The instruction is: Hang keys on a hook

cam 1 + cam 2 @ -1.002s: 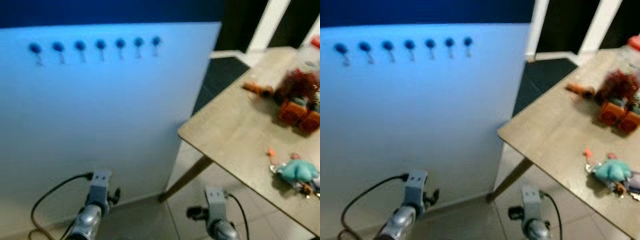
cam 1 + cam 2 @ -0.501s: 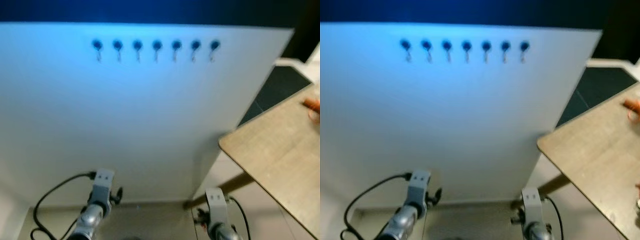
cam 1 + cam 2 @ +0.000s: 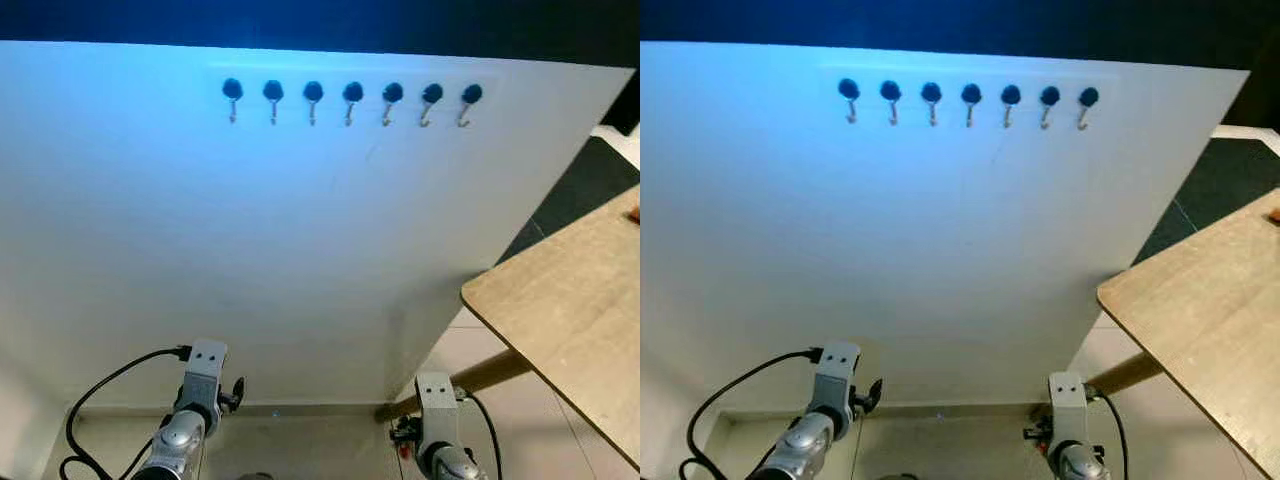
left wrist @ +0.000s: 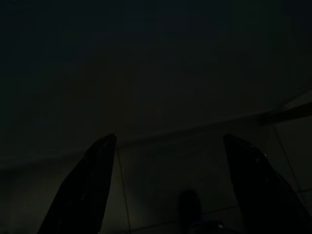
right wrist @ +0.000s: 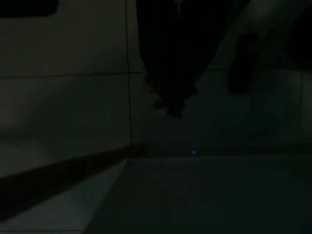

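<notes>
A row of several dark-knobbed metal hooks (image 3: 352, 100) runs along the top of a white panel (image 3: 300, 260) straight ahead. Both arms hang low in front of it, the left arm (image 3: 197, 400) and the right arm (image 3: 435, 415) near the floor. In the dark left wrist view my left gripper (image 4: 165, 185) is open, its fingers wide apart with nothing between them. In the dim right wrist view my right gripper (image 5: 170, 95) points down at the floor with its fingers together on a small dangling bunch (image 5: 171, 108) with a reddish bit, which looks like the keys.
A wooden table (image 3: 575, 310) juts in from the right, its corner close to the panel's right edge and its slanted leg (image 3: 480, 378) beside my right arm. Tiled floor lies below the panel. A black cable (image 3: 110, 385) loops from the left arm.
The camera has swung left: the hooks now sit centred ahead, and the table with its toys and keychain has slid off to the right. Both arms still hang low.
</notes>
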Controlling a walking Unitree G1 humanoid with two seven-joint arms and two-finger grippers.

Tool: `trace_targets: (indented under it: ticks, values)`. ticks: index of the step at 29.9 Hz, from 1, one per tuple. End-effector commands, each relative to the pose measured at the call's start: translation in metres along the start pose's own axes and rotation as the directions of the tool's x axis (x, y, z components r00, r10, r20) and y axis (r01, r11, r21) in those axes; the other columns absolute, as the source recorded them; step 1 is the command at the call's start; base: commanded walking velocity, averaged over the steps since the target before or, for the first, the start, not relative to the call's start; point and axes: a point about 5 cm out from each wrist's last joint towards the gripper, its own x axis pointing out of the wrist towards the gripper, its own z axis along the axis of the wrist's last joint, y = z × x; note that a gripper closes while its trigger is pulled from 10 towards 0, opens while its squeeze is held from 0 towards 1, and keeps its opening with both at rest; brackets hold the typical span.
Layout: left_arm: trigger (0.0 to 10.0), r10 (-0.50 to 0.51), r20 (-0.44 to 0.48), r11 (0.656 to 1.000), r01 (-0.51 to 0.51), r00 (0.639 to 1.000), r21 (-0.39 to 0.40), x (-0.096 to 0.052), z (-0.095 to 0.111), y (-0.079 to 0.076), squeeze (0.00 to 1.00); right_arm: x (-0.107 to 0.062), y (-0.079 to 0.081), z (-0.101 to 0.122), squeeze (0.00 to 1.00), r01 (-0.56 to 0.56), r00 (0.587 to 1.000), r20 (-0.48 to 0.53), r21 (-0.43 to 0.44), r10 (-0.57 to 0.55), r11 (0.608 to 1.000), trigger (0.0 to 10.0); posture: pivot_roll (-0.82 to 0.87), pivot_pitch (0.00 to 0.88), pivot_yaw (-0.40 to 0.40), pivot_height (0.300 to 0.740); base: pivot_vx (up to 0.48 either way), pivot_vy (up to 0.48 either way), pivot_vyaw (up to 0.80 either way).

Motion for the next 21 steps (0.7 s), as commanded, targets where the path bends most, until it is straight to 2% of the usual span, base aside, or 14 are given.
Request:
trace_targets:
  ticks: [1,9,14,16,21]
  values:
    - [10.0,-0.001,-0.006,1.0,0.001,1.0,0.0,0.0,-0.0002,0.0009,0.0,0.0004,0.0033,0.0008,0.0,-0.005,1.0,0.005,0.008,0.005,1.0,10.0,0.08,0.006,-0.053,0.74,0.0,0.48,0.0]
    - [10.0,-0.003,-0.006,1.0,0.003,1.0,0.001,0.0001,0.0,0.0012,0.0,0.0005,0.0043,0.0011,0.0,-0.009,1.0,0.006,0.007,0.009,1.0,10.0,0.08,0.004,-0.051,0.74,0.0,0.48,0.0]
    - [10.0,-0.021,0.013,1.0,0.02,1.0,0.017,0.0001,0.0023,0.0007,0.0,0.0007,0.0052,0.0018,0.0,-0.012,1.0,0.01,0.007,0.012,1.0,10.0,0.08,0.006,-0.051,0.74,0.0,0.0,0.0]
    - [10.0,-0.039,0.014,0.998,0.039,0.999,0.046,0.0002,0.0026,-0.0007,0.0,0.0007,0.0052,0.0017,0.0,-0.012,1.0,0.009,0.007,0.012,1.0,10.0,0.08,0.006,-0.051,0.74,0.0,0.0,0.0]
    - [10.0,-0.049,0.01,0.997,0.049,0.999,0.051,0.0001,0.0022,-0.0016,0.0,0.0009,0.0062,0.0019,0.0,-0.015,1.0,0.009,0.006,0.015,1.0,10.0,0.08,0.002,-0.05,0.74,0.0,-0.445,0.0]
